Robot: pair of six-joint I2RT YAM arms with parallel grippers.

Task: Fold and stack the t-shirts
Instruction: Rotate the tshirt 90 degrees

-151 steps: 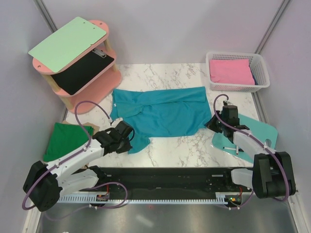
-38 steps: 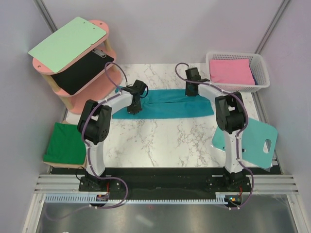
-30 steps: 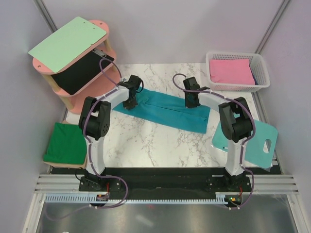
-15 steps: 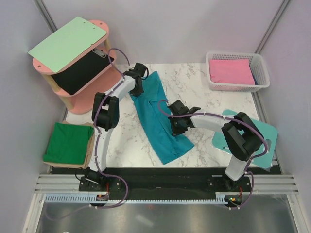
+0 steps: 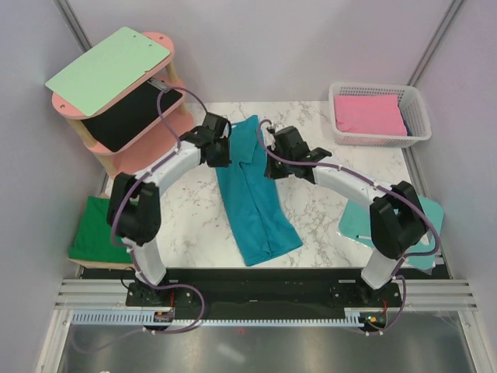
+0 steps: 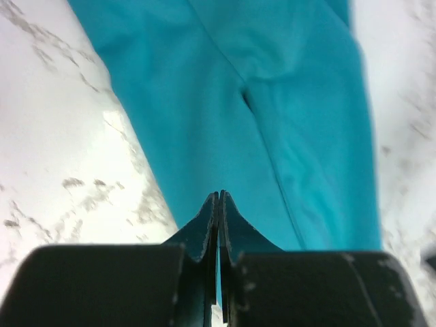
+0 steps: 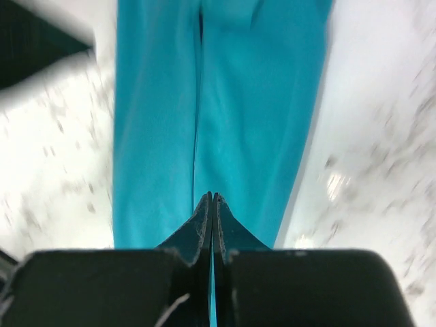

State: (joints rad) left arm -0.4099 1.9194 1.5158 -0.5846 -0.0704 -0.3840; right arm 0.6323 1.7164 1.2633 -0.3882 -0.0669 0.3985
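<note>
The teal-blue t-shirt (image 5: 252, 194) lies folded into a long narrow strip from the far middle of the table toward the near edge. My left gripper (image 5: 219, 153) is at the strip's left edge near its far end, and my right gripper (image 5: 272, 162) is at its right edge opposite. In the left wrist view the gripper (image 6: 219, 197) is shut, with no teal cloth between its jaws. In the right wrist view the gripper (image 7: 212, 197) is likewise shut and empty above teal cloth (image 7: 225, 102). The dark green t-shirt (image 5: 92, 229) lies folded at the near left, partly behind my left arm.
A pink two-tier shelf (image 5: 151, 140) at the far left carries a mint-green clipboard (image 5: 109, 70). A white basket (image 5: 415, 132) with pink cloth stands at the far right. A rigid teal board (image 5: 357, 221) lies at the near right under my right arm.
Over five seconds the spread shirt became a narrow strip turned far-to-near. In the last half second my right gripper moved from mid-strip toward the far end, and my left gripper moved nearer.
</note>
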